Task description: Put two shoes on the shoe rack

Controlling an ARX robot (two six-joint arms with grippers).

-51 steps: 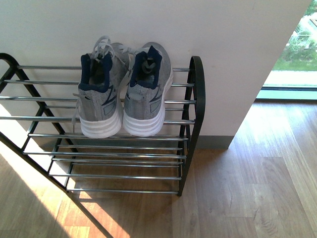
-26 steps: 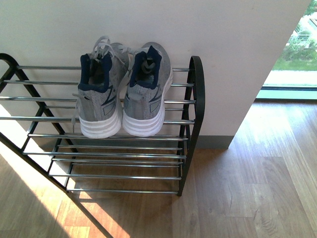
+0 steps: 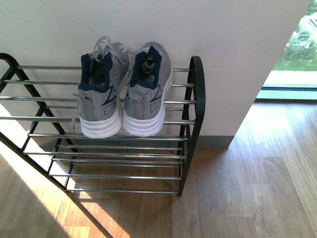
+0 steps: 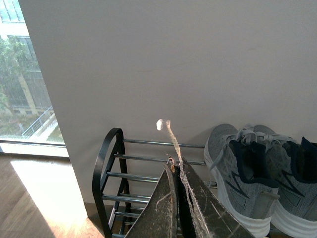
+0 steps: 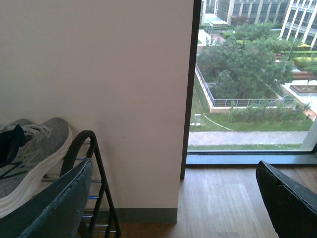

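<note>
A: The shoes?
B: Both are on the shoe rack [image 3: 196, 87], top tier, toes to the wall. One shoe [image 3: 100, 96] sits beside the other shoe [image 3: 147, 94]. Grey knit, navy collars, thick ribbed white soles. Thin chrome rods, black arched ends.
A: And the grippers?
B: Left gripper [image 4: 176, 166]: scuffed dark fingers pressed together, pale strand [image 4: 168, 131] poking from the tips. Right gripper [image 5: 173, 163]: spread wide, empty.
</note>
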